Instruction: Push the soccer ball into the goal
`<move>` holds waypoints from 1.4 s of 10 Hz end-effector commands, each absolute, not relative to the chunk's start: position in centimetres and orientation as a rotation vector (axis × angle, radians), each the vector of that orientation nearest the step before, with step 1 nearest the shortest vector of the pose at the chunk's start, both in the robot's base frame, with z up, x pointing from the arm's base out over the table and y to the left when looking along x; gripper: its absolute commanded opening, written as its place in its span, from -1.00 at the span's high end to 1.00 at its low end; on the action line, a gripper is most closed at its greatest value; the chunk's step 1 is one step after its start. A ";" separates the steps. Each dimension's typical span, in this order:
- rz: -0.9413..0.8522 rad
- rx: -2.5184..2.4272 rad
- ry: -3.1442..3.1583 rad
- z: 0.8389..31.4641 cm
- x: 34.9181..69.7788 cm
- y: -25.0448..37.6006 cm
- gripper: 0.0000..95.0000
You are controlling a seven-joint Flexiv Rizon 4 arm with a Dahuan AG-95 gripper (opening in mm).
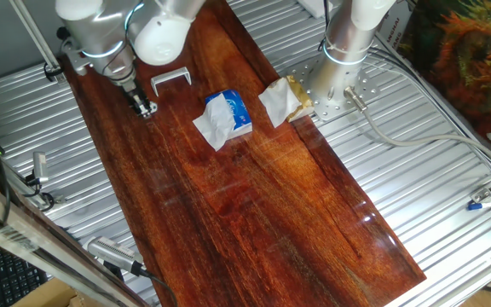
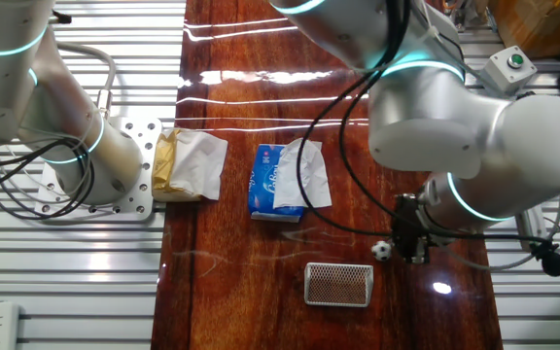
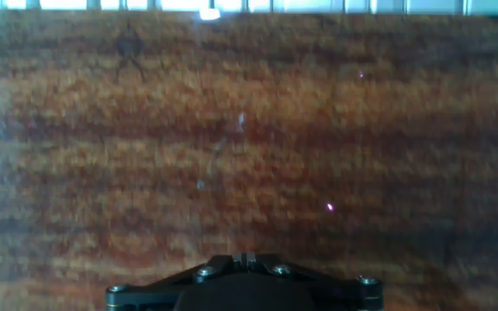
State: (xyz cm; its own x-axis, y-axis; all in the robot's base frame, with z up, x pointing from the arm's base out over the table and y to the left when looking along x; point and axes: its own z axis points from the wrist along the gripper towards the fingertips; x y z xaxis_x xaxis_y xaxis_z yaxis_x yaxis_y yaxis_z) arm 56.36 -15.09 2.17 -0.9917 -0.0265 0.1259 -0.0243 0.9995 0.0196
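Gripper (image 2: 414,243) hangs low over the wooden tabletop (image 2: 261,292), its fingers closed. Near it stands the goal (image 2: 338,284), a small white-grey frame. Touching the gripper's side sits the soccer ball (image 2: 383,251), tiny, white with black patches.

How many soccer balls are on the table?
1. The soccer ball sits on the wooden table, right beside the gripper and near the goal. None other shows, though the arm could hide one.
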 end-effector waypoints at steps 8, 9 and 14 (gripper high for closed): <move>-0.040 -0.010 -2.962 2.2 52.5 -15.1 1.00; -0.042 -0.009 -2.961 2.2 52.5 -15.1 1.00; -0.150 -0.099 -2.951 4.0 52.2 -14.5 1.00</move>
